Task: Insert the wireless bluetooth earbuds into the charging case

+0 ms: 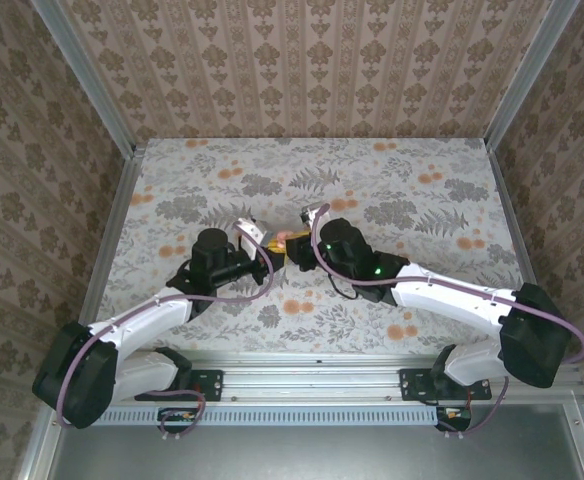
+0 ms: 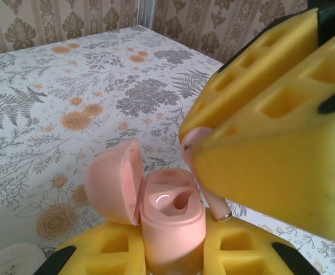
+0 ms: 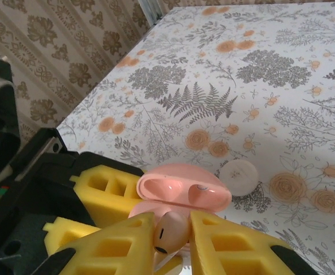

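My left gripper [image 2: 173, 249] is shut on the pink charging case [image 2: 172, 226], holding it upright with its lid [image 2: 113, 180] swung open to the left. An empty socket shows in the case's top. My right gripper [image 3: 172, 240] is shut on a pinkish earbud [image 3: 170, 232], pinched between its yellow foam fingers [image 3: 236, 246]. The earbud's stem [image 2: 216, 207] hangs just right of the case's rim, close above my left foam pad. In the top view both grippers [image 1: 262, 248] [image 1: 300, 250] meet at the table's middle around the case [image 1: 290, 238].
A pale round disc [image 3: 239, 176] lies on the flowered tablecloth [image 3: 282, 86] just beyond the case; the disc [image 2: 12, 258] is also at the left wrist view's bottom left. Patterned walls [image 1: 302, 60] enclose the table on three sides.
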Tool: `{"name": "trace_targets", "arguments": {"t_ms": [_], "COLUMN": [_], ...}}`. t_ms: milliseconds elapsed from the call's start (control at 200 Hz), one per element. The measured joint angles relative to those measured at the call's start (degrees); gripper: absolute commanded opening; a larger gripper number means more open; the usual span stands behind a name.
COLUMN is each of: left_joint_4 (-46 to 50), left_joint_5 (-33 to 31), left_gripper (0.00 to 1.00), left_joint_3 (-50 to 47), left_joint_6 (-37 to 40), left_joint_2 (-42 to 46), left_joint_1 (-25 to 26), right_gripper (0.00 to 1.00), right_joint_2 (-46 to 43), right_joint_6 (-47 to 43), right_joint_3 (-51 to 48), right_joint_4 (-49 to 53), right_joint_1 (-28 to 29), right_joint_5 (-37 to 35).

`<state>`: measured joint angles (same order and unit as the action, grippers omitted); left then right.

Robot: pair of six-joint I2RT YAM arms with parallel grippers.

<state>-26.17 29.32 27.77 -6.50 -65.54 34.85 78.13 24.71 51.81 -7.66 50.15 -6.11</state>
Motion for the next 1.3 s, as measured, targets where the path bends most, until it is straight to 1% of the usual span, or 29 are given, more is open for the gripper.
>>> {"name": "trace_targets", "arguments": {"t_ms": [220, 490, 655, 955, 1300], "left_joint_4": [0.1, 1.4, 1.3, -0.4, -4.6], "left_joint_5": [0.5, 1.7, 2.4, 2.2, 0.1], "left_gripper": [0.1, 0.1, 0.1, 0.1, 0.1], "left_joint_3": [0.0, 0.0, -0.1, -0.2, -0.4], "left_joint_6": [0.7, 8.9, 11.1, 11.0, 7.0], "left_joint_2": [-0.2, 0.1, 0.1, 0.0, 0.0], "left_joint_1": [0.0, 1.5, 1.6, 3.3, 3.4], "right_gripper": [0.21, 0.22, 0.23, 0.23, 0.22], "right_joint_2": [0.0, -3.1, -3.9, -3.9, -3.9], "right_joint_6": [-1.0, -6.1, -10.0, -13.3, -13.7], "right_joint_3": [0.0, 0.0, 1.2, 2.0, 2.0], "right_joint_4": [0.7, 3.2, 4.3, 5.1, 5.1], "right_joint_1": [0.0, 0.0, 0.0, 0.0, 0.0], "right_joint_5": [-1.7, -3.4, -3.6, -2.9, -2.3]}}
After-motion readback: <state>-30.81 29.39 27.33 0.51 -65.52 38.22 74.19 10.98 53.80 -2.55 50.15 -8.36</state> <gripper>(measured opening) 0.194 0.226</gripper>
